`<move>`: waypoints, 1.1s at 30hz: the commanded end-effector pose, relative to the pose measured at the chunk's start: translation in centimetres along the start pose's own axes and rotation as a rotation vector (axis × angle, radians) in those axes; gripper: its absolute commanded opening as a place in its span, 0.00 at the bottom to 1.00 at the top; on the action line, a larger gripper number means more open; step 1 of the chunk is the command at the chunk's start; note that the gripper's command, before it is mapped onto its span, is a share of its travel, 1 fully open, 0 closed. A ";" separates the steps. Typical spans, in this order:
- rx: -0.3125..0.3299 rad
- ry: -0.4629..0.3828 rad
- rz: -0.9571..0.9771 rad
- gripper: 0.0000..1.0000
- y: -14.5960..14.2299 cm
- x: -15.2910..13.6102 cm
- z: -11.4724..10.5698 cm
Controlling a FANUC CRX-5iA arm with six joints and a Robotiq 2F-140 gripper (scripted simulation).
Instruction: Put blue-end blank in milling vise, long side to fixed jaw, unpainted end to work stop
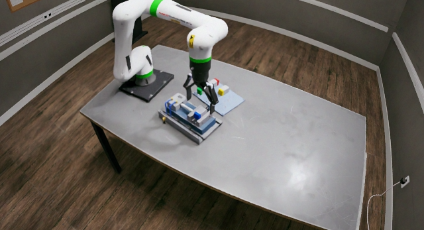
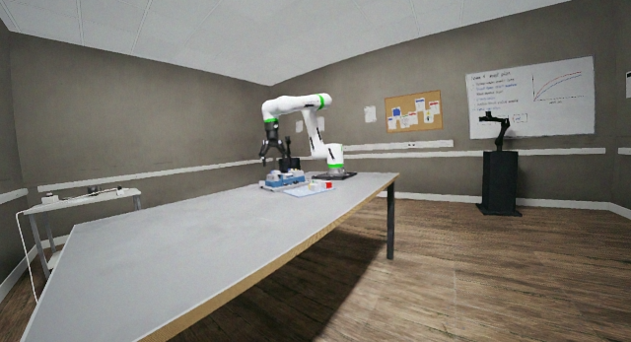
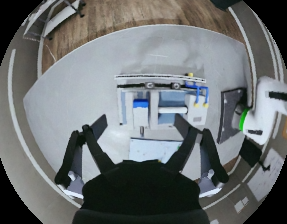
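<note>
The blank with the blue end [image 1: 197, 115] [image 3: 142, 104] lies in the milling vise [image 1: 185, 124] [image 2: 282, 179] [image 3: 168, 99], between the jaws, near the end block that has no hoses. I cannot tell whether it touches the jaw or the work stop. My gripper [image 1: 201, 105] [image 2: 272, 155] [image 3: 140, 120] is open and empty. It hangs a little above the vise, with its fingers spread over the blank.
A light blue plate [image 1: 232, 104] [image 2: 298, 191] lies just behind the vise. It carries blanks with a red end [image 1: 215, 81] [image 2: 326, 184], a yellow end [image 1: 222, 91] and a green end [image 1: 199, 90]. The arm's base [image 1: 146, 84] stands to the left.
</note>
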State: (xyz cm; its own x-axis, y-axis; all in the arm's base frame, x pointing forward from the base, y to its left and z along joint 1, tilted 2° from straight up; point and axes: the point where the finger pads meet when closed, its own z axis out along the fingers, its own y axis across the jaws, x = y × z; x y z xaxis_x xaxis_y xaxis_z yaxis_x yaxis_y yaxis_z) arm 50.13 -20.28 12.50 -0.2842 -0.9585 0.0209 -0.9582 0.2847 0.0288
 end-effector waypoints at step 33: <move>0.002 0.001 0.000 1.00 0.0 0.0 -8.9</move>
State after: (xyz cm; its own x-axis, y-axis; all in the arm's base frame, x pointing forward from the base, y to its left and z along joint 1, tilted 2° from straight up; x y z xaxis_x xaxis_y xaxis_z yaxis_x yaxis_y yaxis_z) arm 50.40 -20.16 21.45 -0.2841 -0.9586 0.0211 -0.9582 0.2846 0.0291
